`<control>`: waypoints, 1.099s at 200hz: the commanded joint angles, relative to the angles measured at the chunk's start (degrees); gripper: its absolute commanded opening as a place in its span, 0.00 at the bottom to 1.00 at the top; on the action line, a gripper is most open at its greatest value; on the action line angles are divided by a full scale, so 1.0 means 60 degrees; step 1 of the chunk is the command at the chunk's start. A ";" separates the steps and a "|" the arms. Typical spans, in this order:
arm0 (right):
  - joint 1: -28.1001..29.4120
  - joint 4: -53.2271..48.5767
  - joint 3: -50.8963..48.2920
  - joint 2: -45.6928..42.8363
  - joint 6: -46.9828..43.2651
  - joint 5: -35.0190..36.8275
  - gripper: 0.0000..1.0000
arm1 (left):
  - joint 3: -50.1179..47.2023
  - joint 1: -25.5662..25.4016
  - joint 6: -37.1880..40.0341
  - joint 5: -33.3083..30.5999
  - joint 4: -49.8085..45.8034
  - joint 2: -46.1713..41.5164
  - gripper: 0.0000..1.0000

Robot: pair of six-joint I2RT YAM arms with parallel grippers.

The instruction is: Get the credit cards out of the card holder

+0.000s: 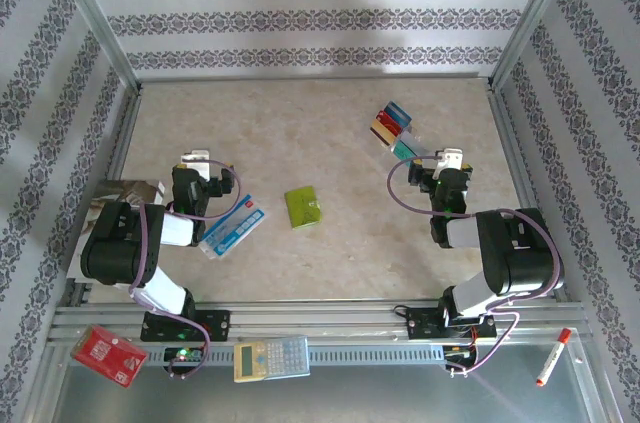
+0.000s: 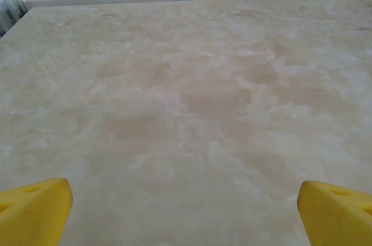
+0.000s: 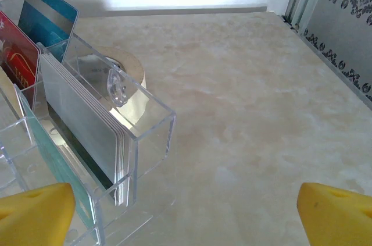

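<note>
Right wrist view gives us the right gripper [image 3: 186,216] with its two yellow fingers spread wide and nothing between them. The left gripper [image 2: 183,216] is the same, released over bare table [image 2: 192,100].

Just beside the right gripper, on its left, stands the card holder, a clear rack [image 3: 152,123] with credit cards [image 3: 50,18] upright in its slots. A lime-green object lies flat in the middle of the table, between the two arms and well apart from both grippers. A blue-and-white packet [image 1: 232,228] lies near the left arm.

We judge that no grasp is in hand now. The next move calls for the right gripper to reach the rack and pinch a thin card edge.

Both arms are folded back over their bases, wrists low, fingers pointing to the far wall.
</note>
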 commanded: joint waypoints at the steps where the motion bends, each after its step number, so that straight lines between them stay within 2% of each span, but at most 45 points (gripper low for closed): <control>1: -0.0061 0.0186 0.0066 0.0090 -0.0042 -0.0156 0.98 | 0.0149 0.0100 0.0119 0.0155 -0.0121 -0.0003 1.00; 220: -0.0190 0.0185 0.0073 0.0053 0.0027 -0.0413 0.98 | 0.0107 0.0100 0.0031 -0.0022 -0.0034 -0.0001 1.00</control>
